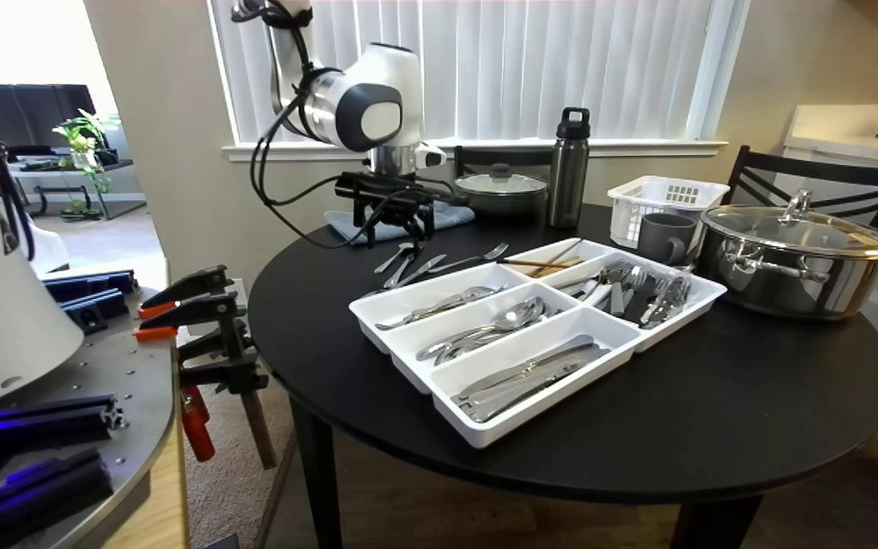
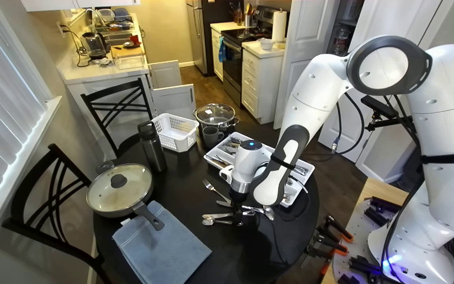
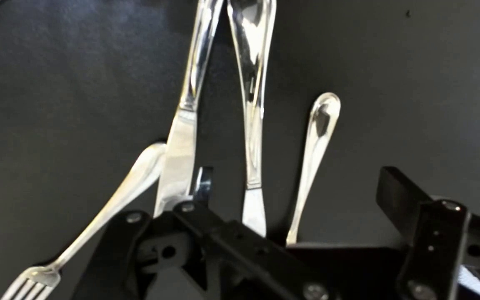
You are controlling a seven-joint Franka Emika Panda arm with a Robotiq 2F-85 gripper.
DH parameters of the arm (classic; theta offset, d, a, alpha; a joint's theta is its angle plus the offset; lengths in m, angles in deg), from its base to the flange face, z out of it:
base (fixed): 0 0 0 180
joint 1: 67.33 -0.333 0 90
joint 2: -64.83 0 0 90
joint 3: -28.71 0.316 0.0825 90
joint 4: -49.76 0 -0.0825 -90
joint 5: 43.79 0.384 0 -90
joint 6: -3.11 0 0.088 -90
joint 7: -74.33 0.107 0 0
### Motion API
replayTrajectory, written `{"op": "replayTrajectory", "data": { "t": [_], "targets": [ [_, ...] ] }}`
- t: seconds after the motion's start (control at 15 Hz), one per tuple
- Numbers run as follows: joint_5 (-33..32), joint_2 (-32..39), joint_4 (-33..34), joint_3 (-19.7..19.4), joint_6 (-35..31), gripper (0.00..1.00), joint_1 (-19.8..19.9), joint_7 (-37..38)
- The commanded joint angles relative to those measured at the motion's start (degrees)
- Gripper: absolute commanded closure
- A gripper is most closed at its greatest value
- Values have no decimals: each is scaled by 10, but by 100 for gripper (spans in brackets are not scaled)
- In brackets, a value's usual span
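In the wrist view, a fork [image 3: 113, 203] lies on the black surface [image 3: 77, 104] at nine o'clock from the end effector [image 3: 299, 184], a knife [image 3: 188, 111] at ten, a second knife [image 3: 253, 125] at eleven, a partly hidden utensil handle [image 3: 319, 129] at twelve; the jaws stand wide apart.

On the round black tabletop [image 1: 744, 412], a fork [image 3: 108, 207], knives [image 3: 180, 146] and spoons [image 2: 208, 221] lie loose, near a folded blue cloth [image 2: 168, 246]. There stand also a lidded pan [image 2: 122, 193], a dark bottle [image 2: 155, 152], a white basket [image 2: 168, 136], a grey mug [image 1: 662, 238], a big steel pot [image 1: 843, 291] and a white cutlery tray [image 1: 553, 393].
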Motion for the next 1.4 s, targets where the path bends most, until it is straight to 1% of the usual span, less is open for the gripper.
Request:
{"op": "replayTrajectory", "data": {
  "t": [0.0,0.07,0.2,0.4,0.87,0.93,1.0,1.13,1.27,1.33],
  "targets": [
    [-25,15,-22,64,-10,2,81,-86],
    [-30,17,-24,69,-5,0,91,-98],
    [-47,14,-27,51,-1,0,85,-107],
    [-61,20,-27,36,-5,0,82,-117],
    [-66,45,-22,30,-8,0,79,-139],
    [-66,44,-21,21,-11,4,71,-135],
    [-68,41,-20,13,-14,26,64,-131],
    [-71,34,-21,-4,-21,32,49,-124],
    [-77,29,-20,-20,-30,44,34,-120],
    [-81,25,-20,-32,-35,52,22,-116]
  ]
}}
